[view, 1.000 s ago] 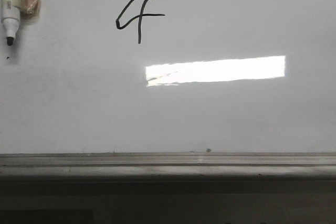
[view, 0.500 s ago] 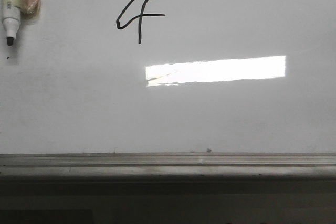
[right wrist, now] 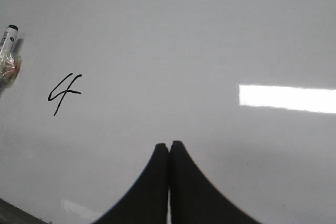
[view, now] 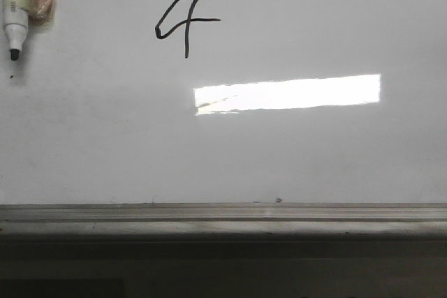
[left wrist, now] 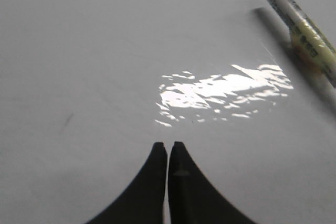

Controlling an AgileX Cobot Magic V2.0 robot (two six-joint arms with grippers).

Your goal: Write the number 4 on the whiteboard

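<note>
- Showing plainly in black marker, the number 4 (view: 183, 24) sits on the whiteboard (view: 314, 158) toward its far edge and left of centre, with an open top, an angular hook on its left, a crossbar and a straight stem.
- A bright rectangular reflection (view: 288, 93) lies on the board just nearer than the figure and to its right, not touching it.
- A marker (view: 14, 15) lies at the far-left corner, uncapped, dark tip pointing toward the near edge; its upper barrel is cut off by the frame, and a crumpled clear wrap with a pinkish patch clings to it, its print too small to read.
- A grey metal ledge (view: 223, 218) runs along the near edge; below it everything is dark and indistinct.
- The left gripper (left wrist: 168, 145) hangs over bare board with its jaws closed together, holding nothing.
- The right gripper (right wrist: 168, 144) likewise has its jaws pressed together and empty, well apart from the figure.
- Neither arm appears in the front view.
</note>
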